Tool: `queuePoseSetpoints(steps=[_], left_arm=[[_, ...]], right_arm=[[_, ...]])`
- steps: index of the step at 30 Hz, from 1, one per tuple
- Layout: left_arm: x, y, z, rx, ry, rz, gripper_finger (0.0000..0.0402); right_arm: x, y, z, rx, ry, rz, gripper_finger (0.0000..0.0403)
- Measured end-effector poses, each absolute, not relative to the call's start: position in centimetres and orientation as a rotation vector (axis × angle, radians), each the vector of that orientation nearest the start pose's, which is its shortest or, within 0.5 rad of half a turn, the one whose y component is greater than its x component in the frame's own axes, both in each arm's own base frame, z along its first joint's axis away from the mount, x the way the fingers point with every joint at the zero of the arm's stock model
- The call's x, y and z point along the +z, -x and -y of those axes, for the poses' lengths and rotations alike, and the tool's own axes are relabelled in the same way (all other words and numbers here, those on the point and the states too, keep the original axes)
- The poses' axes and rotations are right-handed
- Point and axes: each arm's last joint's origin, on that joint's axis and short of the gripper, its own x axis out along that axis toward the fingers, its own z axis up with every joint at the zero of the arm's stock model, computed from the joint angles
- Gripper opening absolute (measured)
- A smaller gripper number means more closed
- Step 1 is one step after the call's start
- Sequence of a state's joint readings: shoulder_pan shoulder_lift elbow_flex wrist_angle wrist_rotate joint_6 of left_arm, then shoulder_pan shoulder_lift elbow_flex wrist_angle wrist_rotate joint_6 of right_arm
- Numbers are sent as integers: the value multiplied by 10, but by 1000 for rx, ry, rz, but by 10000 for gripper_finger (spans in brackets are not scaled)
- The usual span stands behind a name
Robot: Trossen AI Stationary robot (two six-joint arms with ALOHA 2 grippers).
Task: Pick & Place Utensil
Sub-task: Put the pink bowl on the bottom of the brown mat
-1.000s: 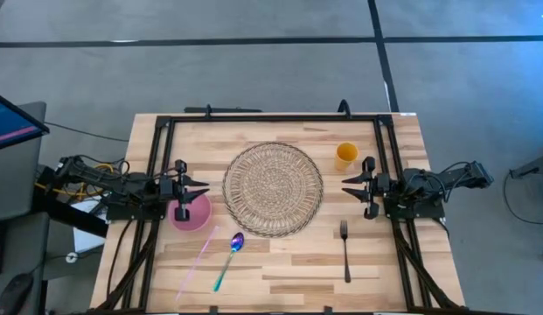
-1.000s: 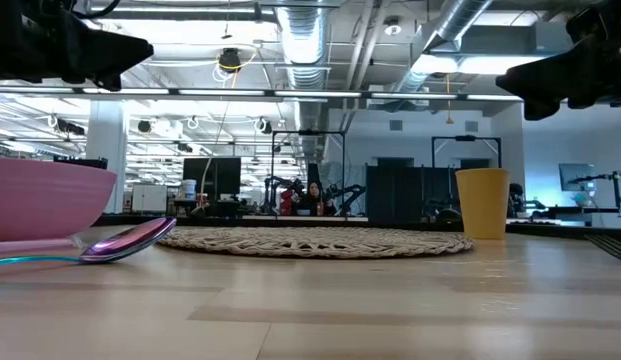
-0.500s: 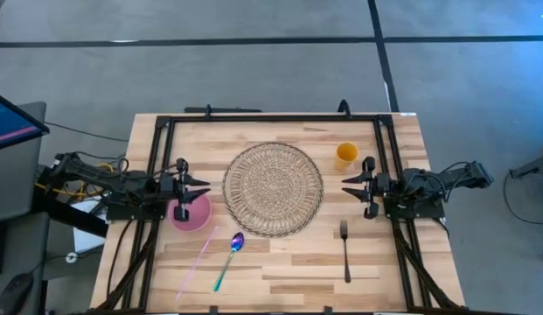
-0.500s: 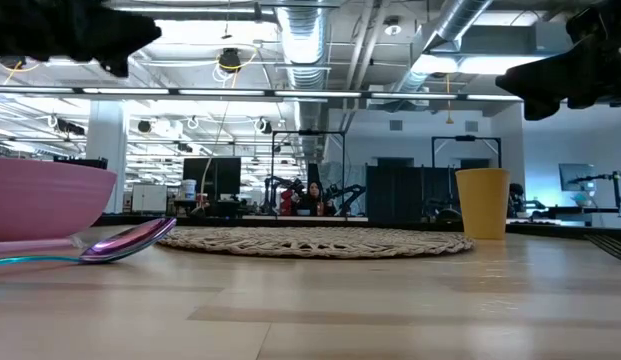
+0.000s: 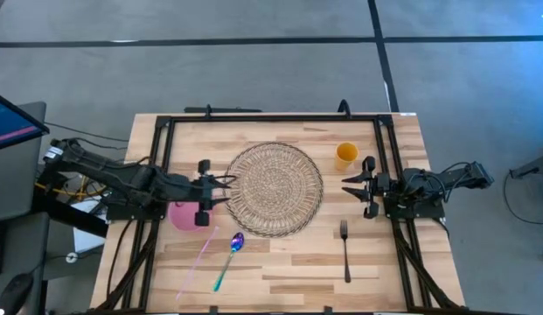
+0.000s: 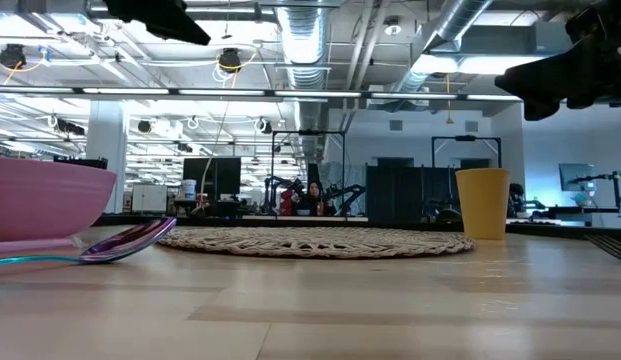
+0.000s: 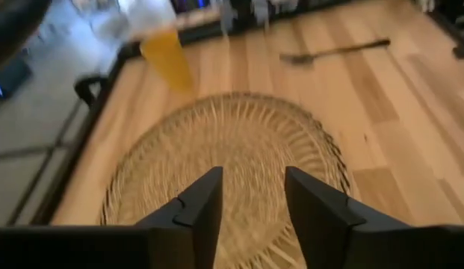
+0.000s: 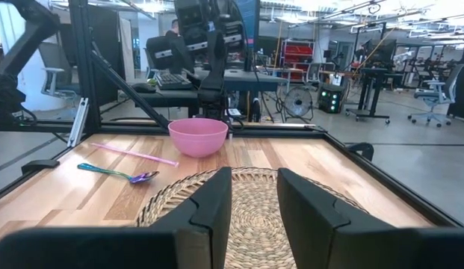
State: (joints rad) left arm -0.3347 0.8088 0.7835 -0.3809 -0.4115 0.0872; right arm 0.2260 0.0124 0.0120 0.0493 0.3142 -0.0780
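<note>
While our right claw [image 5: 348,186] waits released right of the mat [image 5: 273,189], our released left claw [image 5: 229,186] overhangs its left edge, bowl [image 5: 185,215] behind.

You've got a round woven placemat [image 5: 273,189] mid-table, a yellow cup [image 5: 345,156] just off its far-right edge, a pink bowl [image 5: 185,214] near its left side, and a pink straw [image 5: 196,262] lying diagonally below the bowl.

No readable text, label or number shows on anything
</note>
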Motion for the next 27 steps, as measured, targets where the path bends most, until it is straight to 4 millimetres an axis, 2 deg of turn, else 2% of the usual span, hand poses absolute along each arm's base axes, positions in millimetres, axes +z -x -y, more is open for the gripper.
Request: queuePoseSetpoints(steps=[3, 7, 14, 20, 24, 27], left_arm=[[320, -168, 47, 66, -185, -475, 170], [317, -163, 47, 59, -60, -598, 183], [299, -148, 47, 74, 243, -873, 184], [282, -142, 53, 82, 305, -971, 177], [265, -137, 60, 100, 359, -1030, 177], [253, -133, 65, 111, 382, -1067, 177]], right_arm=[[171, -96, -13, -90, 65, 44, 102], [171, -96, -13, -90, 65, 44, 102], [175, -96, -13, -98, 77, 80, 102], [201, -92, -13, -75, 53, 339, 102], [201, -97, -15, -68, 115, 294, 102], [214, -103, -14, -88, 105, 271, 102]])
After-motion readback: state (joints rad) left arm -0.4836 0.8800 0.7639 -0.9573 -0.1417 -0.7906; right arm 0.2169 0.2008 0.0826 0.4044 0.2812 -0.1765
